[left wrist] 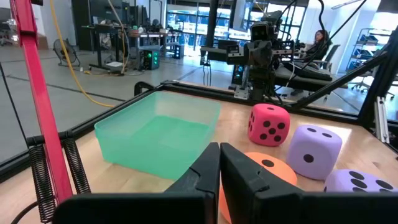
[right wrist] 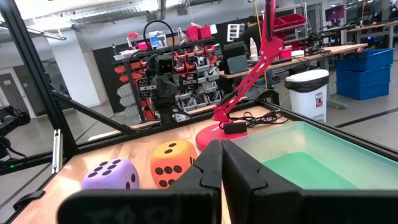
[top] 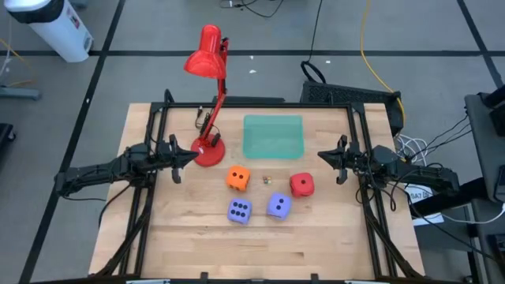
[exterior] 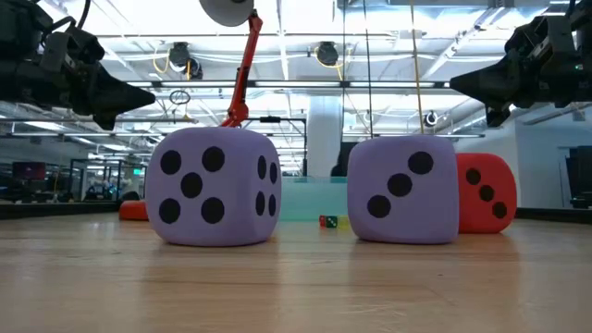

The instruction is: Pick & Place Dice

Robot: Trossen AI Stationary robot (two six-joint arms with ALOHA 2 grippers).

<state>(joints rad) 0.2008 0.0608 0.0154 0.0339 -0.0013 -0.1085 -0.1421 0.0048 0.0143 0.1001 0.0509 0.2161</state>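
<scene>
Four dice rest on their bottom faces on the wooden table: an orange one [top: 237, 178], a red one [top: 301, 185] and two purple-blue ones [top: 240, 211] [top: 278, 206]. In the low view the purple-blue dice [exterior: 215, 186] [exterior: 403, 190] stand in front, the red die [exterior: 486, 192] behind them. My left gripper [top: 192, 155] hangs shut above the table's left side, pointing level toward the right. My right gripper [top: 322, 155] hangs shut above the right side, pointing left. Neither touches anything.
A green translucent tray [top: 273, 136] sits at the far middle of the table. A red desk lamp stands with its base [top: 209, 150] right by my left gripper. A few tiny dice [top: 266, 179] lie between the orange and red dice. Bare wood lies along the near edge.
</scene>
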